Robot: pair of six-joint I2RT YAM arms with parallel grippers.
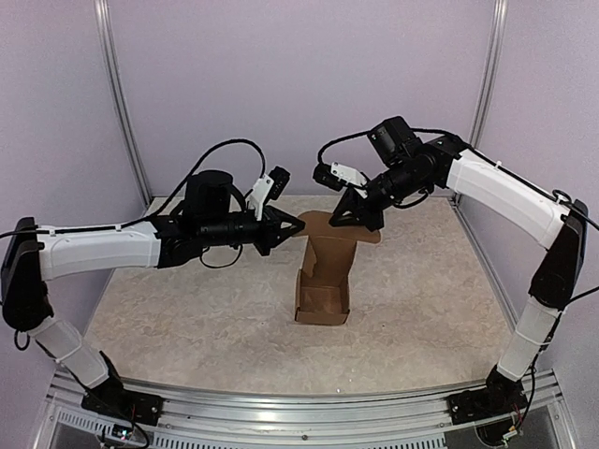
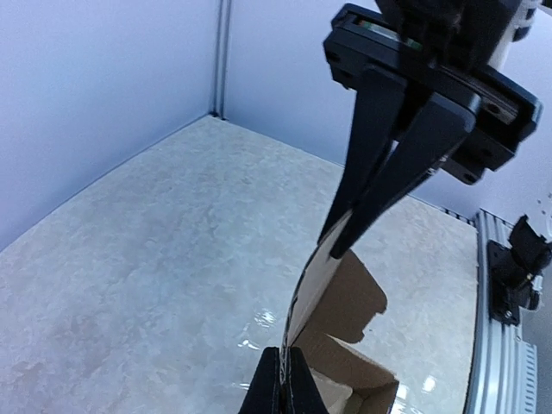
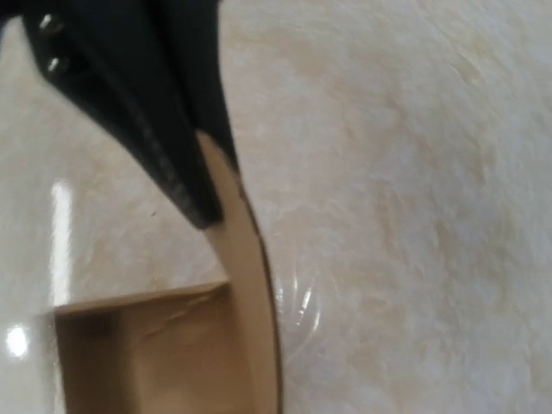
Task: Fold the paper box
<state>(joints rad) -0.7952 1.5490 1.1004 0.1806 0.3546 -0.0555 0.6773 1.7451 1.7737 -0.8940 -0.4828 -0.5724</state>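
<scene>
The paper box (image 1: 323, 297) is a brown open carton standing mid-table, with one long flap (image 1: 329, 245) rising from its far side. My left gripper (image 1: 301, 224) comes in from the left and is shut on that flap's left edge. In the left wrist view its fingertips (image 2: 285, 384) pinch the curved cardboard (image 2: 341, 297). My right gripper (image 1: 339, 221) reaches down from the right and is shut on the flap's upper end; its black fingers (image 2: 379, 164) converge there. The right wrist view shows its gripper (image 3: 216, 197) on the bowed flap (image 3: 246, 293), above the carton's open inside.
Pale walls with metal posts (image 1: 120, 112) close in the back and sides of the marbled tabletop (image 1: 187, 318). An aluminium rail (image 1: 299, 404) carrying both arm bases runs along the near edge.
</scene>
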